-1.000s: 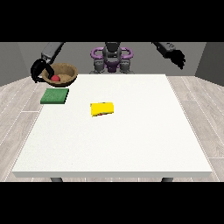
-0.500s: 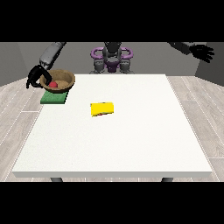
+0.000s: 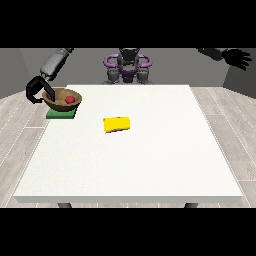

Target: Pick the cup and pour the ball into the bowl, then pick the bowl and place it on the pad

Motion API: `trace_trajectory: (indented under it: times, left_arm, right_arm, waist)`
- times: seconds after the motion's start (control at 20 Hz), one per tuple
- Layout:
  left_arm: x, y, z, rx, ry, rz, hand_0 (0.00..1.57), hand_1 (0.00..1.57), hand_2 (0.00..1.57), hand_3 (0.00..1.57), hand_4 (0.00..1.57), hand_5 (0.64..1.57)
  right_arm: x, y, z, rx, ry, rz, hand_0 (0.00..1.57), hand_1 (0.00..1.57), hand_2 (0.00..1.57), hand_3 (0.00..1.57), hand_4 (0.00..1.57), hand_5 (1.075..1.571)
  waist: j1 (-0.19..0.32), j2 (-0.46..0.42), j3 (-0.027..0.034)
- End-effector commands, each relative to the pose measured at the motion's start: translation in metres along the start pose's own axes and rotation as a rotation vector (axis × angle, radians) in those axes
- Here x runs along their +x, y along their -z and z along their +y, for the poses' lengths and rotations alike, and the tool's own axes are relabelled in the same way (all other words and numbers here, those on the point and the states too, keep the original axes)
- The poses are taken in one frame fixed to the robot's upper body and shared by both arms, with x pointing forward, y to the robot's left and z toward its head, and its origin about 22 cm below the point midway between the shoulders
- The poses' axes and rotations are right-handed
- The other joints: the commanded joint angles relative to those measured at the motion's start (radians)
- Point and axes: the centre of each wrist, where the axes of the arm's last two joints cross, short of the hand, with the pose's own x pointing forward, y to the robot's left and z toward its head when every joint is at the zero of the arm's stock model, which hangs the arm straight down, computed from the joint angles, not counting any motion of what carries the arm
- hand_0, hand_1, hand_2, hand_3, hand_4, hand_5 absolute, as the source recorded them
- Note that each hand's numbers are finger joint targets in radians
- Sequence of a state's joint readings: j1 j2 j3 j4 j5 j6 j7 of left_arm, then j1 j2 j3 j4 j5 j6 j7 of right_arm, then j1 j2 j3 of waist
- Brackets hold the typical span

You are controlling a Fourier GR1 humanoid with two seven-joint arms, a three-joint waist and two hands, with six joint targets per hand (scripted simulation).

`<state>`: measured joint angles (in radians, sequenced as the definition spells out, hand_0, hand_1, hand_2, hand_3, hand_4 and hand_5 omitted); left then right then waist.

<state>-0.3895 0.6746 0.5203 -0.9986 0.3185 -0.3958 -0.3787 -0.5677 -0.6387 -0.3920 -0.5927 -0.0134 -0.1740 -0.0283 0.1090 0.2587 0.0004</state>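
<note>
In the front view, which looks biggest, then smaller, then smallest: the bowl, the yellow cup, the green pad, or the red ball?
1. Bowl.
2. Yellow cup and green pad: too alike to rank, since the bowl hides part of the pad.
3. Red ball, smallest.

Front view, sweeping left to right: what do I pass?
Hand at the view's left → bowl with the red ball inside, over the green pad → yellow cup lying on the table → hand at the view's right.
</note>
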Motion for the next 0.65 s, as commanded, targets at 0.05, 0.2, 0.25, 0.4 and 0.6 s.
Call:
trace_trajectory:
  times: [0.05,0.2,0.25,0.4,0.6]
  left_arm:
    - [-0.007,-0.011,0.013,0.019,0.001,-0.004,0.00,0.00,0.00,0.00,1.18,1.551]
    - [-0.004,0.003,-0.025,-0.038,-0.003,0.024,0.00,0.00,0.00,0.00,1.16,1.547]
    - [-0.024,-0.011,-0.045,-0.076,0.018,0.104,0.00,0.00,0.00,0.00,1.08,1.567]
    - [-0.015,0.008,-0.104,-0.142,-0.050,0.142,0.00,0.00,0.00,0.00,0.90,1.559]
    - [-0.053,-0.024,-0.100,-0.130,-0.021,0.364,0.00,0.00,0.00,0.00,0.90,1.559]
  right_arm:
    - [-0.003,0.001,-0.004,0.063,0.010,0.004,0.00,0.00,0.42,0.65,0.00,1.460]
    - [0.014,0.009,-0.009,0.045,0.018,0.042,0.00,0.00,0.14,0.09,0.00,1.370]
    - [0.008,0.006,-0.004,0.085,-0.032,0.093,0.00,0.00,0.00,0.12,0.00,1.369]
    - [-0.006,0.004,-0.001,0.080,-0.076,0.130,0.00,0.00,0.00,0.00,0.00,1.354]
    - [0.038,0.001,0.051,0.266,-0.006,0.061,0.00,0.00,0.00,0.00,0.48,1.434]
  waist:
    - [-0.020,0.001,-0.0002]
    - [0.010,-0.042,0.0007]
    - [-0.008,-0.120,0.0004]
    - [0.006,-0.209,0.0020]
    - [-0.050,-0.382,-0.0016]
